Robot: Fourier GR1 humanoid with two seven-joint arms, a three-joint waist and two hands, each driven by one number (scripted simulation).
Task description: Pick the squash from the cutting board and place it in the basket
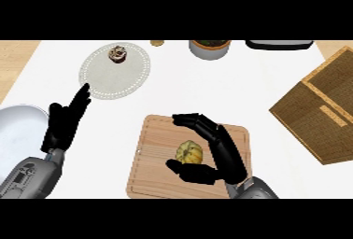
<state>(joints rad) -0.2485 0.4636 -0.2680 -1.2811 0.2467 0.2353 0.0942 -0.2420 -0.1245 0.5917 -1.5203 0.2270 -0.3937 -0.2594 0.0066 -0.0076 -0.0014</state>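
A small yellow-green squash (189, 151) lies on the wooden cutting board (155, 161) in the lower middle. My right hand (219, 151) arches over the board, its fingers curving past the squash's far side and its thumb (187, 172) below it; the squash sits in the gap between them, and no part of the hand clearly touches it. The wooden basket (324, 109) stands at the right edge, tilted in view. My left hand (63, 123) rests open at the left, fingers straight and pointing up.
A white round placemat (103, 74) with a small dark cupcake (118, 54) lies at the back left. A grey pot with a plant (209, 48) and a dark tray (279, 45) stand along the back. A pale round plate (17, 133) sits at the left edge.
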